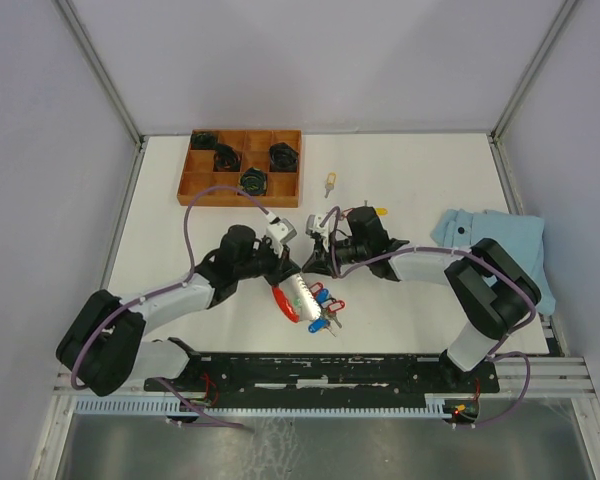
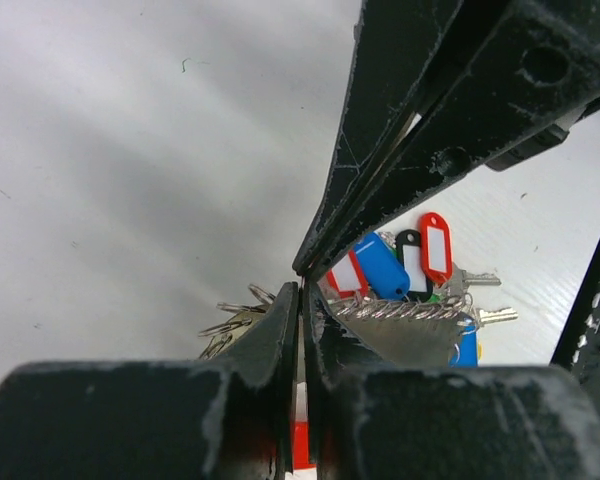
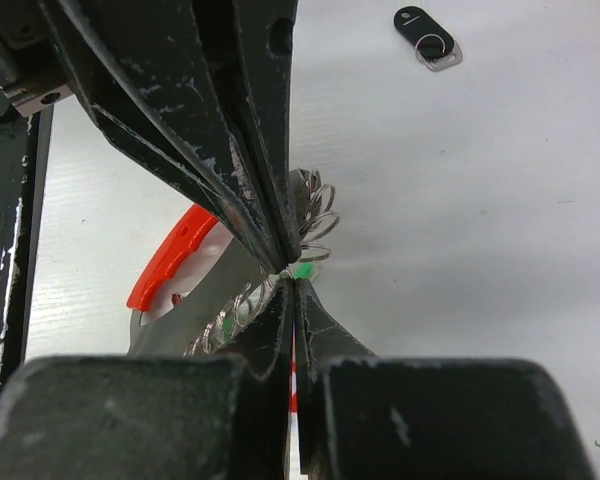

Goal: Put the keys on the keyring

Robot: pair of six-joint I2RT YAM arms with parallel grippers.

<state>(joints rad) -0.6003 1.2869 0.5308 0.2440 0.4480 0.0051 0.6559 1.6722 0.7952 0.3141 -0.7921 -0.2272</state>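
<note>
Tags in blue, red, black and green fan out from the keyring, which is held up off the white table near its near edge, just beyond the black rail that joins the two arm bases. Its red strap curves along the side towards the left arm, and the grey beaded band runs through the middle of the bunch.

Both arms reach inward and meet over it. The left gripper has its fingers pressed together on the bunch, with a sliver of red in the slit between them and the band's edge right at their tips. The right gripper is also pressed shut, its tips touching the left one's among the wire rings beside a green tag. Whether it nips a ring I cannot tell.

Farther out, two keys with yellow tags lie apart from the bunch, one beside the wooden tray and one just behind the right wrist. A black fob lies well beyond the right fingertips. The tray sits at the far left, well short of the side wall. A blue cloth is bunched at the right edge. Between tray and cloth the tabletop lies open back to the far wall.
</note>
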